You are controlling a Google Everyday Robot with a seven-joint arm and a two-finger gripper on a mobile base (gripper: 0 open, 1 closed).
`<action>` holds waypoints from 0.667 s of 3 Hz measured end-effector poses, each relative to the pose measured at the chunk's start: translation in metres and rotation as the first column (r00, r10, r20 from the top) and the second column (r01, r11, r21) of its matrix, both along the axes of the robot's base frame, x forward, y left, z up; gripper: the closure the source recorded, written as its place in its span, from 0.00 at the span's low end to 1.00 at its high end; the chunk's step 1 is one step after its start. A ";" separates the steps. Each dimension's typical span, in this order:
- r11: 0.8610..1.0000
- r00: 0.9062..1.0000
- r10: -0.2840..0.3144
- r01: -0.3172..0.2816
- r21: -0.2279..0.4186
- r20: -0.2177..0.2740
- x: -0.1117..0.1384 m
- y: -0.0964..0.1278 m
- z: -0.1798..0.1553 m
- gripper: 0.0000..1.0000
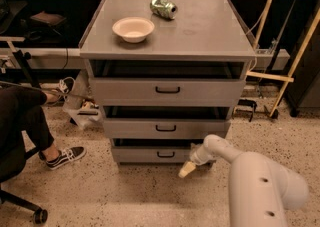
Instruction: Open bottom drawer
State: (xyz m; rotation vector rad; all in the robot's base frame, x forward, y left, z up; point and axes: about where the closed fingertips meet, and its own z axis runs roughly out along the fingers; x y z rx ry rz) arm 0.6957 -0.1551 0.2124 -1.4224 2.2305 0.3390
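Note:
The bottom drawer (150, 154) is the lowest and narrowest of three grey fronts in the cabinet, with a small black bar handle (166, 154). It stands slightly out, with a dark gap above its front. My white arm reaches in from the lower right. Its gripper (187, 169) hangs low just in front of the drawer's right part, to the right of and a little below the handle, cream tips pointing down-left toward the floor.
The middle drawer (165, 128) and top drawer (167, 90) sit above. On the cabinet top (200, 31) lie a cream bowl (133, 28) and a crushed green can (163, 7). A seated person's leg and shoe (62, 156) are at left. Wooden poles (295, 66) lean at right.

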 end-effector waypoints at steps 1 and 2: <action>0.995 0.996 -0.088 0.088 0.054 -0.010 0.027 0.019 -0.036 0.00; 0.991 0.991 -0.128 0.125 0.054 0.038 0.054 0.002 -0.026 0.00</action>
